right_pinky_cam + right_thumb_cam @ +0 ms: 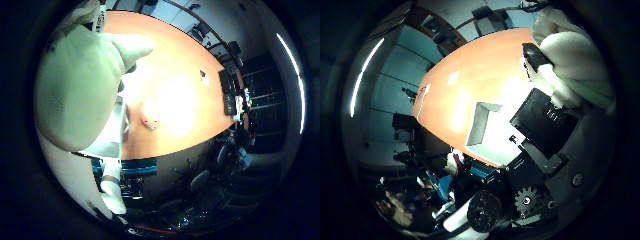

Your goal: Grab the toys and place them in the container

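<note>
Pale green plush toy (80, 85) fills upper left of little-finger view, close against my hand (545, 150); fingers appear curled around it | white container (482, 125) on orange table (465, 85), mid-frame thumb view, not yet loaded | small pinkish toy (149, 116) remains on table, washed out by glare | container interior unreadable.

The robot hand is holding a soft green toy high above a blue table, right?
Not quite: the table is orange, not blue, as the little finger side palm view shows. The hand does hold the soft green toy above it.
</note>
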Available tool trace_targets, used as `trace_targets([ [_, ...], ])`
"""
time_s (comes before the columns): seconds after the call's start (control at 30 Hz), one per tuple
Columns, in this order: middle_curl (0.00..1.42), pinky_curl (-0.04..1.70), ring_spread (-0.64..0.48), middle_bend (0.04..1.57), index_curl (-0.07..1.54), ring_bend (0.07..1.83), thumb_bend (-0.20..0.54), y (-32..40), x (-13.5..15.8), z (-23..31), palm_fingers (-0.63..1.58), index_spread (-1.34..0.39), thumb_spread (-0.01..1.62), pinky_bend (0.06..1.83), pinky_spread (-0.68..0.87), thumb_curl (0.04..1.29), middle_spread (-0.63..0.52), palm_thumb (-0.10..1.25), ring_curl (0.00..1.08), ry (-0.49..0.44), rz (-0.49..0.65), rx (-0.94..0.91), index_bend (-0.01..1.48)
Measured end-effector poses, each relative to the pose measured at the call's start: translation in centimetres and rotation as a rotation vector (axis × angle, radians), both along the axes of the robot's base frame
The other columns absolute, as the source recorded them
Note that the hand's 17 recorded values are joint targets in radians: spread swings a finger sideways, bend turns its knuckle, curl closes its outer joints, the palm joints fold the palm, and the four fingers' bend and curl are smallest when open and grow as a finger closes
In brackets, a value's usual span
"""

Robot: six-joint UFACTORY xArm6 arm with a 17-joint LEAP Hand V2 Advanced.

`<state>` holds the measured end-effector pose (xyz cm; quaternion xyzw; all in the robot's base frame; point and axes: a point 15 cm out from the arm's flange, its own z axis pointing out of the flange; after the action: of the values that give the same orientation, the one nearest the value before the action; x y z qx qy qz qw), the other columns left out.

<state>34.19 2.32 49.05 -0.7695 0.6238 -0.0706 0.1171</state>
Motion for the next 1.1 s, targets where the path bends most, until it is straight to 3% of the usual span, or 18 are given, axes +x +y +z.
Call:
trace_targets([
  [0.2,0.91,1.09,-0.25,1.23,0.93,1.31,-0.018,4.8,-1.7,-4.3,1.05,-0.29,0.81,1.05,-0.27,0.8,-0.19,1.02,0.78,0.07,0.063,0.018,0.98],
  [0.4,0.92,1.11,-0.25,1.22,0.94,1.3,-0.018,5.6,-2.7,-5.4,1.05,-0.29,0.82,1.04,-0.27,0.8,-0.2,1.0,0.79,0.074,0.078,0.02,0.97],
  [0.5,0.92,1.09,-0.26,1.2,0.94,1.28,-0.031,5.8,-3.0,-5.8,1.05,-0.3,0.88,1.04,-0.28,0.78,-0.2,0.93,0.78,0.081,0.085,0.017,0.94],
  [0.57,0.86,1.03,-0.26,1.12,0.9,1.24,-0.032,5.8,-3.1,-5.7,1.0,-0.31,1.01,0.98,-0.32,0.7,-0.21,0.83,0.74,0.076,0.087,0.016,0.79],
  [0.67,0.79,0.95,-0.28,0.98,0.82,1.2,-0.026,5.5,-3.6,-5.2,0.75,-0.38,1.15,0.91,-0.4,0.59,-0.24,0.74,0.68,0.063,0.094,0.011,0.54],
  [0.73,0.72,0.91,-0.29,0.82,0.76,1.14,-0.026,5.6,-3.9,-5.0,0.51,-0.44,1.19,0.84,-0.4,0.51,-0.27,0.7,0.64,0.056,0.102,0.01,0.46],
  [0.83,0.67,0.87,-0.25,0.74,0.72,0.94,-0.023,5.0,-4.0,-5.0,0.25,-0.49,1.21,0.63,-0.2,0.44,-0.27,0.67,0.56,0.052,0.095,0.011,0.51],
  [0.93,0.58,0.76,-0.06,0.63,0.63,0.66,-0.022,4.7,-4.0,-5.3,0.09,-0.48,1.2,0.49,0.19,0.39,-0.2,0.65,0.43,0.06,0.097,0.007,0.5],
  [1.0,0.52,0.69,0.02,0.55,0.57,0.57,-0.023,4.5,-4.2,-5.6,0.09,-0.46,1.19,0.46,0.35,0.36,-0.16,0.63,0.38,0.074,0.098,0.003,0.42],
  [1.1,0.45,0.61,0.09,0.45,0.49,0.49,-0.021,3.7,-4.5,-5.9,0.1,-0.44,1.18,0.42,0.45,0.34,-0.12,0.62,0.33,0.095,0.096,-0.008,0.34],
])
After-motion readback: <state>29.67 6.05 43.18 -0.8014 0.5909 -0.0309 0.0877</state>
